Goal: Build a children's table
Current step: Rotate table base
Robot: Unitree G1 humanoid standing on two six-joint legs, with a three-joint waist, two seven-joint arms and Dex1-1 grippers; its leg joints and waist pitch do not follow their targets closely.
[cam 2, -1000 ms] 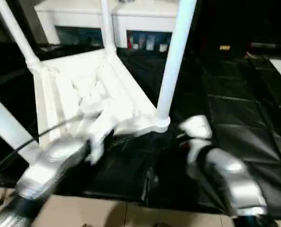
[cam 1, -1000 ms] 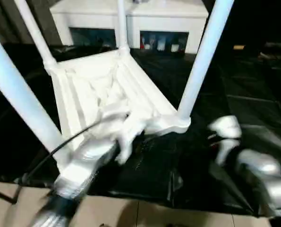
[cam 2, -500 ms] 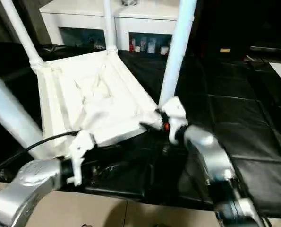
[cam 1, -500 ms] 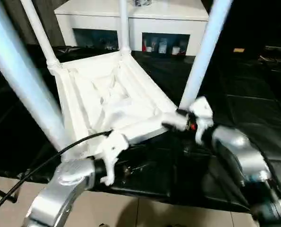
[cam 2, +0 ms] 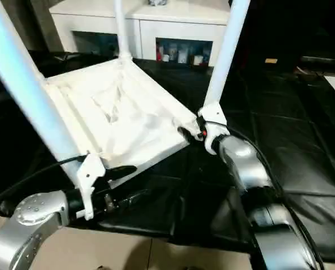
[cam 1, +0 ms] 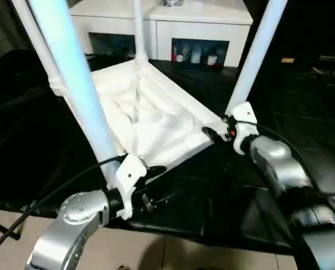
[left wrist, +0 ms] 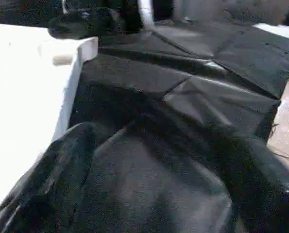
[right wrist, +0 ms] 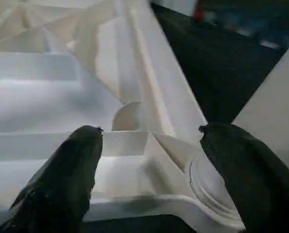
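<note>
Behind, cabinet (cam 1: pixel 161 25) compartments hold small, perhaps bottle-like items (cam 1: pixel 196 55).

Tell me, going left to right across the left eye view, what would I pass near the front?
Left gripper with two black fingers → upturned white plastic tabletop with ribbed underside → right gripper at the tabletop's corner → the robot's silver right forearm.

We see a white cabinet (cam 1: pixel 161 22) with dark glass doors at the back, small coloured items behind the glass. Black sheeting (cam 2: pixel 302 146) covers the work surface, creased and glossy, and pale floor (cam 1: pixel 173 253) shows along the near edge.
</note>
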